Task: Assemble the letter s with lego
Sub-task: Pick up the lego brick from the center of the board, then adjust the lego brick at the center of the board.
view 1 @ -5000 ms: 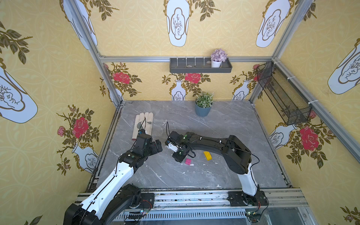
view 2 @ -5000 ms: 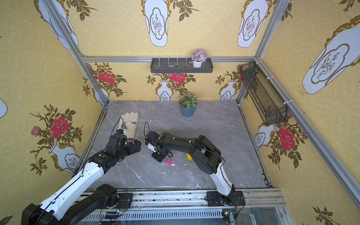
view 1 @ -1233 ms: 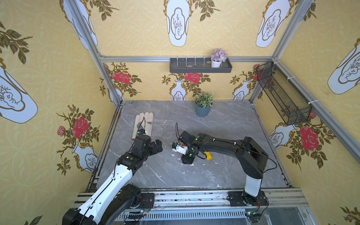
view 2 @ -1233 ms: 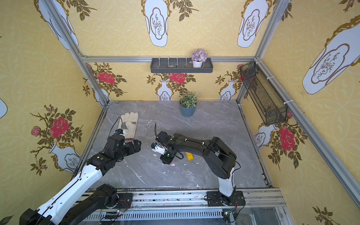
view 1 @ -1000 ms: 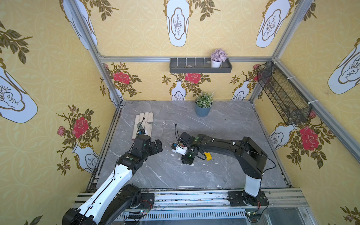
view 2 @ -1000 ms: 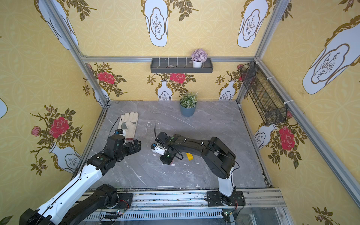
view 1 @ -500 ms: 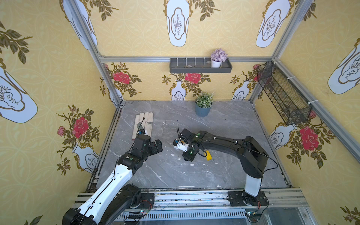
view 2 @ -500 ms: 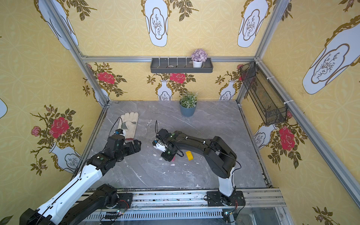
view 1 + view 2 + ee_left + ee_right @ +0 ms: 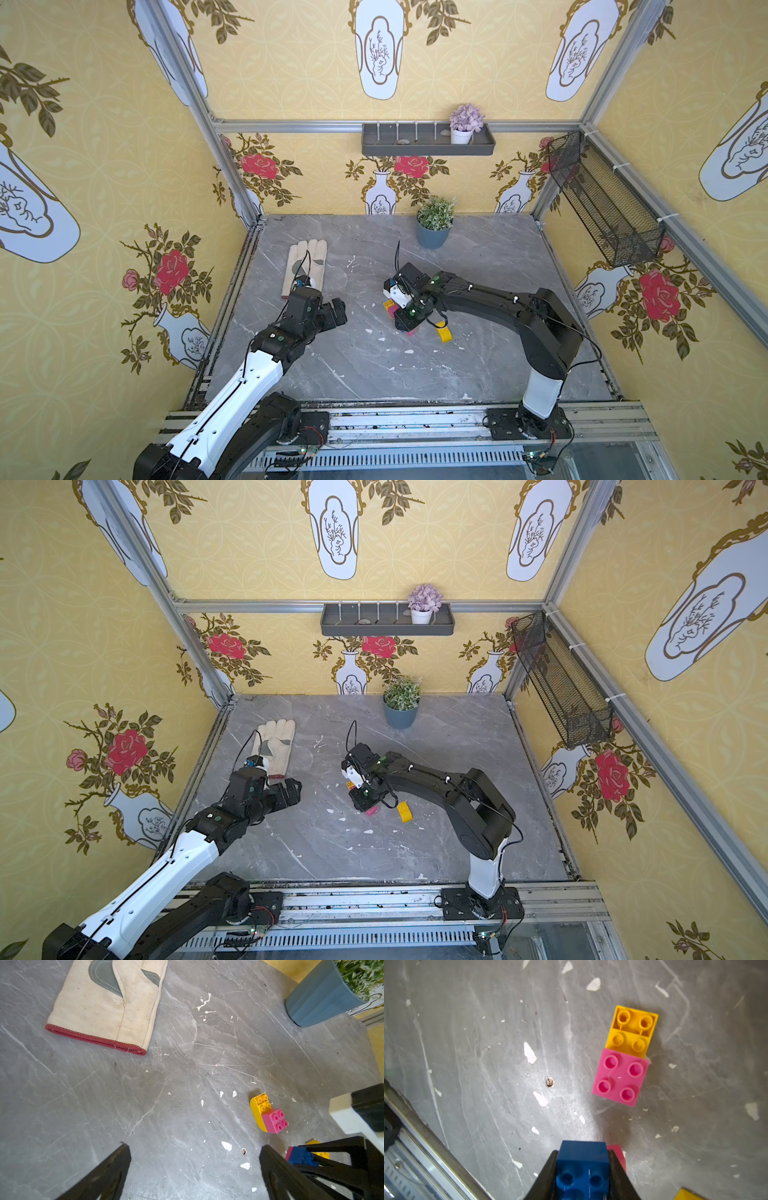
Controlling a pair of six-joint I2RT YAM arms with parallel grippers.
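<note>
The black right arm [image 9: 490, 296] bends low over the grey surface [image 9: 374, 374], jaws pinching a small blue plastic brick [image 9: 582, 1169] near joined yellow-and-pink bricks [image 9: 626, 1057]. Its elbow has swung outward since before. The left arm's [image 9: 266, 365] jaws gape wide.

My top views look down on the whole grey marble tabletop [image 9: 353, 374]; both close wrist cameras share the joined yellow-and-pink studded bricks [image 9: 268, 1114].
</note>
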